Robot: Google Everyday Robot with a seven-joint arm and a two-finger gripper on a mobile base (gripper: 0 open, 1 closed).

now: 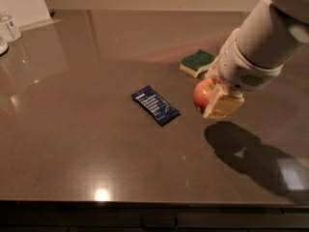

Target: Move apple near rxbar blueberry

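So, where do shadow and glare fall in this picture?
Camera view: the gripper, shut on the apple, throws a dark shadow on the table to its lower right; a small bright glare spot sits near the table's front edge.

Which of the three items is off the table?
The apple: held in the air by the end effector, right of the bar. Bar and sponge lie flat.

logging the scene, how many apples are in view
1. The apple is held above the counter in the tool, right of the rxbar blueberry. The arm could hide others.
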